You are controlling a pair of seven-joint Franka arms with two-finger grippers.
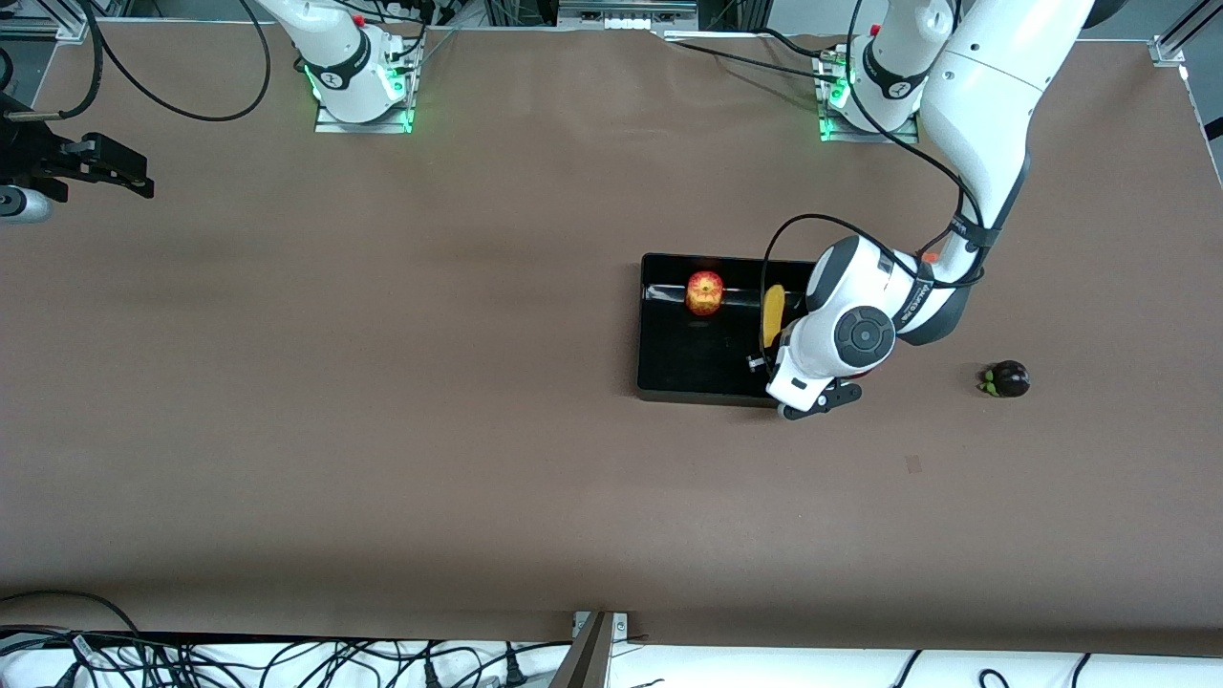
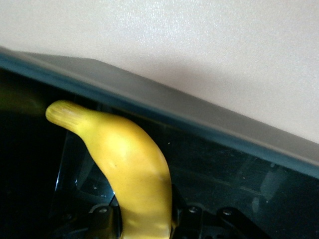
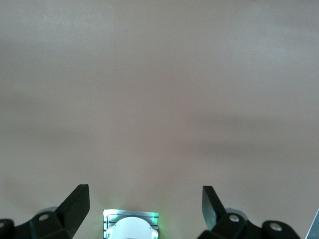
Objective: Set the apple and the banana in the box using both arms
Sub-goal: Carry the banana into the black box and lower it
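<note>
Lowering banana (image 2: 134, 169) into box (image 1: 669, 373) | left end effector (image 2: 144, 219) pinching banana over box's left-arm end | apple (image 1: 705, 292) already inside | right end effector (image 3: 144, 204) spread, waiting over bare counter (image 1: 382, 430) | advice: set low, release gently, clear of apple.

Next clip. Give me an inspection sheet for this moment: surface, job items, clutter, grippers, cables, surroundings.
Surface: brown table, bare over most of its area.
Job's things: apple lies in the black box; banana is inside the box, clamped in the left gripper.
Clutter: one dark fruit with a green stem on the table, beside the box toward the left arm's end.
Grippers: left gripper shut on the banana, low in the box; right gripper open, empty, waiting over bare table at the right arm's end.
Cables: black cables loop near the arm bases and hang along the left arm.
Surroundings: more cables and metal framing at the table's edges.
</note>
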